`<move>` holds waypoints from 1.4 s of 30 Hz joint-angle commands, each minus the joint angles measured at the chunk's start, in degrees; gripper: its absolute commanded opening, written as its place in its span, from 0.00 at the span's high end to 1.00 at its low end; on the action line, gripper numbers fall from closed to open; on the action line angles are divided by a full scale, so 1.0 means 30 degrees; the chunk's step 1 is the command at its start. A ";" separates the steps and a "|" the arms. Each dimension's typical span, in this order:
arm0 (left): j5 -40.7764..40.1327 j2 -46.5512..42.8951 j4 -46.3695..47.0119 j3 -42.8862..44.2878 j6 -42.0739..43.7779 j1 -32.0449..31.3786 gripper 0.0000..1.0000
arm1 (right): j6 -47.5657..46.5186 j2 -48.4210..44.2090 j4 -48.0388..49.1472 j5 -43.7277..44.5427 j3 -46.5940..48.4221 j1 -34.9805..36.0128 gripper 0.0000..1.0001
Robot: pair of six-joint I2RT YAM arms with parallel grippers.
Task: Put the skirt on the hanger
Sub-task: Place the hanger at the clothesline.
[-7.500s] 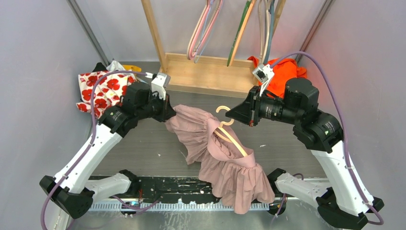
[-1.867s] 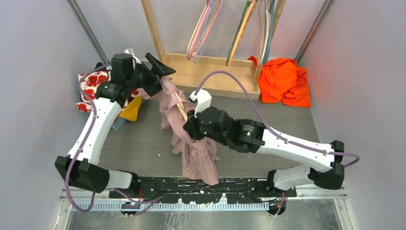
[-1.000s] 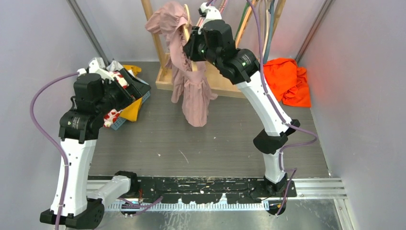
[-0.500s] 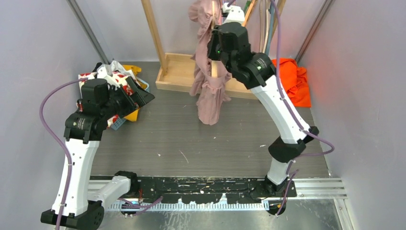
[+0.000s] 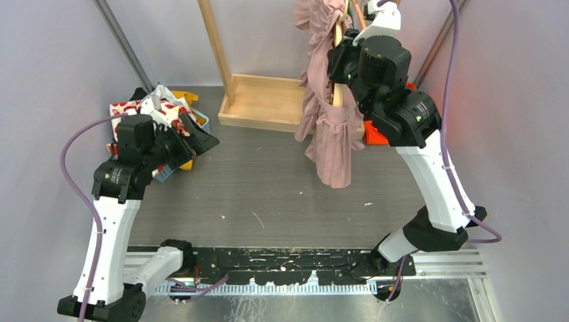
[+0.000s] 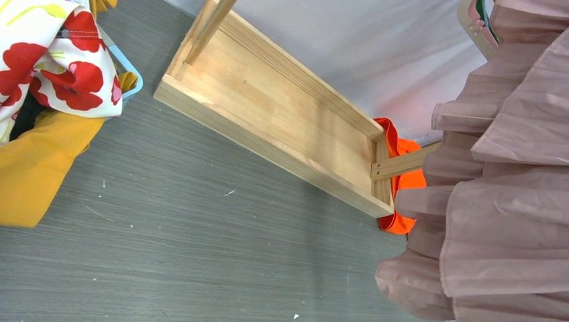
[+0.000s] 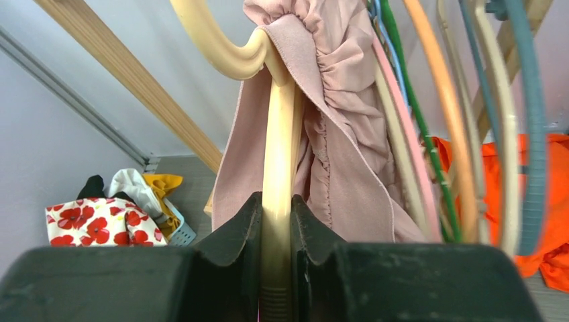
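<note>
The pink ruffled skirt (image 5: 329,134) hangs draped over a cream hanger (image 7: 277,134), high up at the back right. My right gripper (image 7: 276,201) is shut on the hanger's straight stem, with skirt fabric (image 7: 342,134) bunched round its top. In the top view the right gripper (image 5: 339,57) is raised in front of the rack's hangers. My left gripper (image 5: 201,137) stands open and holds nothing, raised at the left beside the basket. Its fingers do not show in the left wrist view, where the skirt's (image 6: 510,201) hem fills the right side.
The wooden rack base (image 5: 268,100) and its upright post (image 5: 213,47) stand at the back. Several coloured hangers (image 7: 470,100) hang right beside the held one. An orange cloth (image 6: 399,181) lies behind the rack's right end. A blue basket with a red-flowered cloth (image 5: 151,114) sits at the left.
My right arm has carried the hanger and skirt to the right along the rack, up among the other hangers. My left arm has moved a little up and aside, and its gripper has opened.
</note>
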 commanded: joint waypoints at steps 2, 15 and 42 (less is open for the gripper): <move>0.0292 -0.0750 0.0378 0.0049 0.0600 0.0042 0.01 | 0.0436 0.1028 0.1723 -0.2130 0.1404 -0.0093 0.99; -0.0036 -0.1295 -0.0827 0.0417 0.1082 0.0054 0.00 | 0.0783 0.4857 0.4203 -0.4276 0.4054 -0.1030 0.99; 0.0324 -0.1563 0.0130 -0.1713 0.0314 0.0032 0.00 | 0.4144 1.2174 0.8600 -1.2050 0.8530 -0.5495 0.99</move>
